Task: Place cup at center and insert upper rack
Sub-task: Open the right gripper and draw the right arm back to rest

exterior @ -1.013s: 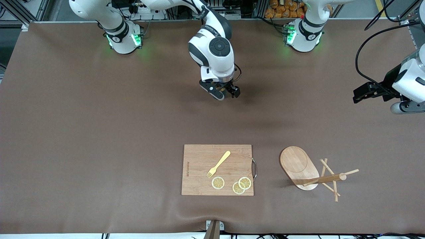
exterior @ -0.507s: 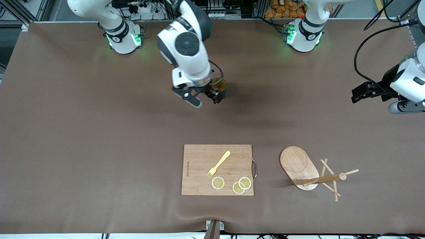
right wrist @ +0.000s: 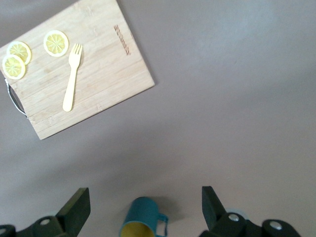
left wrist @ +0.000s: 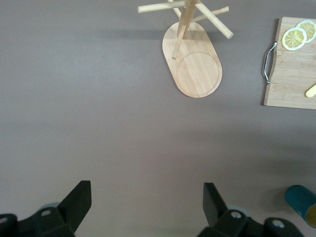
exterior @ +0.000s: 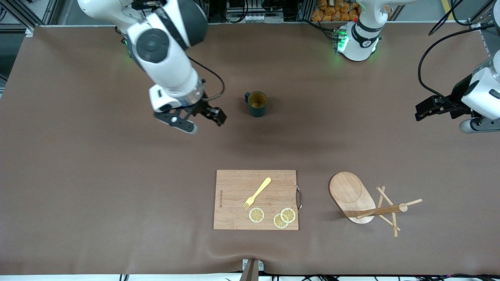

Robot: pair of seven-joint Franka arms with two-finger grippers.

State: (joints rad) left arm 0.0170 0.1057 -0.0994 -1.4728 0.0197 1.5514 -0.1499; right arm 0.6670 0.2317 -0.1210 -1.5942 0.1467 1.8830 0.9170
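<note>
Cup (exterior: 257,104) stands upright on the desk (exterior: 78,175); we see the right gripper (exterior: 201,121) beside it, jaws apart, empty; left gripper (exterior: 437,111), jaws apart, waits well away from the cup

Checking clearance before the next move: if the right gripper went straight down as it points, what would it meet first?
Probably bare table: the open right gripper has nothing under it; the cup stands aside.
</note>
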